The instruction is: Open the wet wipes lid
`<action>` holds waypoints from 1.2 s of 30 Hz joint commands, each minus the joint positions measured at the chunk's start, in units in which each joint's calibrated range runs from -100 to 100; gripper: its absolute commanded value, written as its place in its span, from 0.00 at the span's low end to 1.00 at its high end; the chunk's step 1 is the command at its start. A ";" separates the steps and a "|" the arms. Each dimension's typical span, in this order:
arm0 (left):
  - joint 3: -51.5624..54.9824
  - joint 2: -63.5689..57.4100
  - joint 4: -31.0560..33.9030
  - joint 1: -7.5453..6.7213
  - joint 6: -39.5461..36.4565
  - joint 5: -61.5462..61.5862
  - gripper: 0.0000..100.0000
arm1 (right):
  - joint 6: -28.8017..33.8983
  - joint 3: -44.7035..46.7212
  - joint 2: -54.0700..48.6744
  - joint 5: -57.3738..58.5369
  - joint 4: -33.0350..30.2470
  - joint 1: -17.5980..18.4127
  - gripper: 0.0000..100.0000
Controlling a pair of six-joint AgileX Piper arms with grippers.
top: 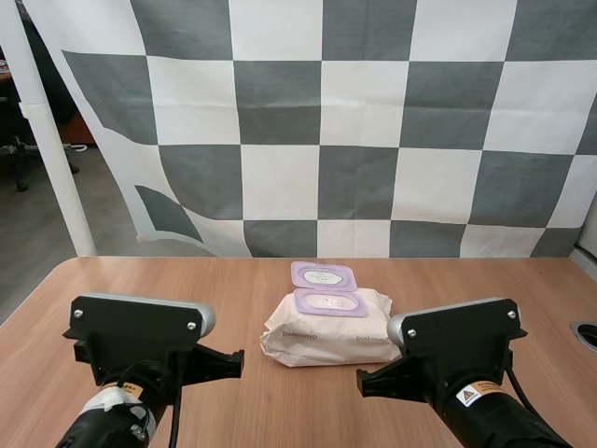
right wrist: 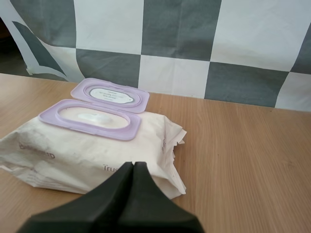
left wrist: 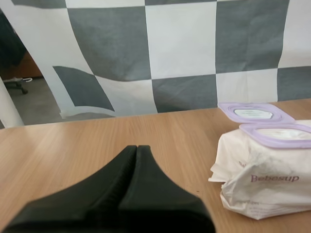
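Lilac lid (top: 324,275): swung fully back, lying flat with its inner face up, just behind the pack at the middle of the high view.
White pack of wet wipes (top: 326,336): crumpled and lying flat at the centre of the high view, between the two arms. Its opening ring (top: 328,303) on top is uncovered.
Wooden surface (top: 485,280): carries the pack.
The left fingers (left wrist: 116,179): clenched into one dark wedge, gripping nothing. They sit low at the lower left of the high view, beside the pack and apart from it.
The right fingers (right wrist: 116,189): also pressed together on nothing, at the lower right of the high view. They point at the pack's near edge, and I see no contact.
Step in hand: from how the lid lies, I'd say the opening is already done, and both arms sit back from the pack.
Next move: I think little is called for. Both arms need only keep clear so the lid isn't knocked closed.
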 commanded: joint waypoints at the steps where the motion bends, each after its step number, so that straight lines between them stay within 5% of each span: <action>1: 0.00 0.00 4.08 0.06 -5.69 -0.01 0.00 | -0.11 0.00 0.00 -0.27 0.09 -0.02 0.00; 19: 0.00 0.00 4.51 0.06 -5.81 0.12 0.00 | -0.11 0.00 0.00 -0.64 0.09 2.14 0.00; 25: 0.00 0.00 22.53 0.06 -27.42 -1.30 0.00 | -0.11 0.00 0.00 -0.64 0.09 2.14 0.00; 36: 0.00 0.00 23.48 0.06 -28.76 -2.51 0.00 | -0.11 0.00 0.00 -0.64 0.09 2.14 0.00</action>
